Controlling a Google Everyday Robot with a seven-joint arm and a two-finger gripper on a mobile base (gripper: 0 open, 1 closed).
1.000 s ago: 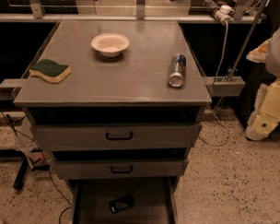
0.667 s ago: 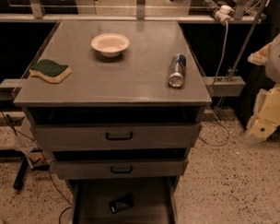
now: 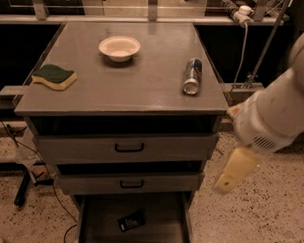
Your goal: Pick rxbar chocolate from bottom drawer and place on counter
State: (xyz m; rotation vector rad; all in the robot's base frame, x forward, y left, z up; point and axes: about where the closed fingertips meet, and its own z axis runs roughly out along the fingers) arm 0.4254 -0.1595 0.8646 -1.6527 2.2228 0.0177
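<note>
Bar [image 3: 131,221]: flat black wrapper, white print, lying askew on the floor of the bottom drawer [image 3: 161,214], near its middle; drawer pulled out, shallow grey metal tray. Two upper drawers [image 3: 126,148] shut, black handles. Worktop [image 3: 143,85]: matte grey metal, rectangular; carries a round pale bowl [image 3: 119,47] at the back, a wavy green-and-yellow sponge [image 3: 54,76] at the left edge, and a can [image 3: 192,76] on its side at right. Gripper [image 3: 235,170]: cream-coloured, hanging off a white arm right of the cabinet, level with the upper drawers, over speckled floor [image 3: 248,222]; whether open or closed, cannot tell; nothing seen in it.
</note>
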